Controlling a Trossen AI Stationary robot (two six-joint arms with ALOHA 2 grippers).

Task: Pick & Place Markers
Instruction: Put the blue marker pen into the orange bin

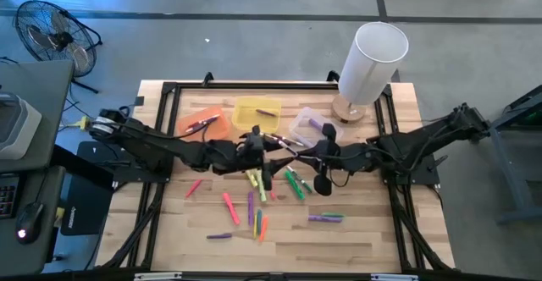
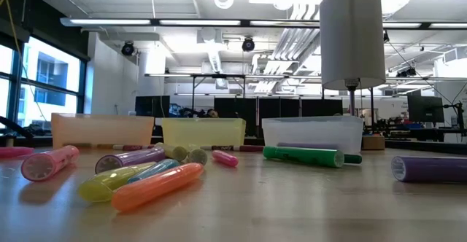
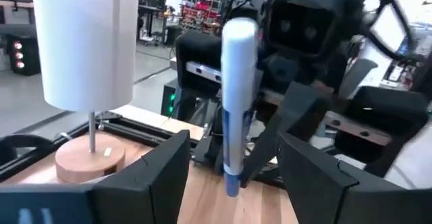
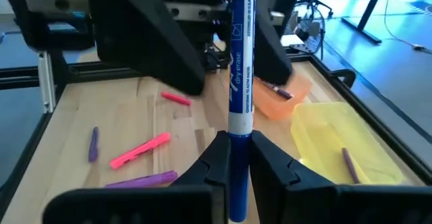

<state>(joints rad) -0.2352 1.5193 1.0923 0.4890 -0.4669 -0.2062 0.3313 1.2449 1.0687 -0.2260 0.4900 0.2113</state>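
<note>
A long white marker with blue print (image 4: 241, 82) stands roughly upright above the table's middle, blue end down, between my two grippers. My right gripper (image 4: 239, 150) (image 1: 298, 150) reaches in from the table's right and is shut on it. My left gripper (image 3: 233, 143) (image 1: 264, 141) faces it from the left, open, one finger on each side of the marker (image 3: 237, 82) with a gap to both. Several short coloured markers (image 1: 258, 198) (image 2: 157, 186) lie flat on the wood below and nearer. My right gripper pinches the white marker between its two fingers (image 4: 219, 153) at the lower part of the barrel, where the white meets the blue end (image 4: 240, 137). The fingers come in about level from the table's right and lie across the marker. It is lifted clear, upright.
An orange bin (image 1: 203, 122), a yellow bin (image 1: 257, 114) and a clear bin (image 1: 309, 124) stand in a row toward the far edge, each holding a marker or two. A white lamp on a wooden foot (image 1: 368, 61) stands at the far right corner. A black frame (image 1: 161, 146) rims the table.
</note>
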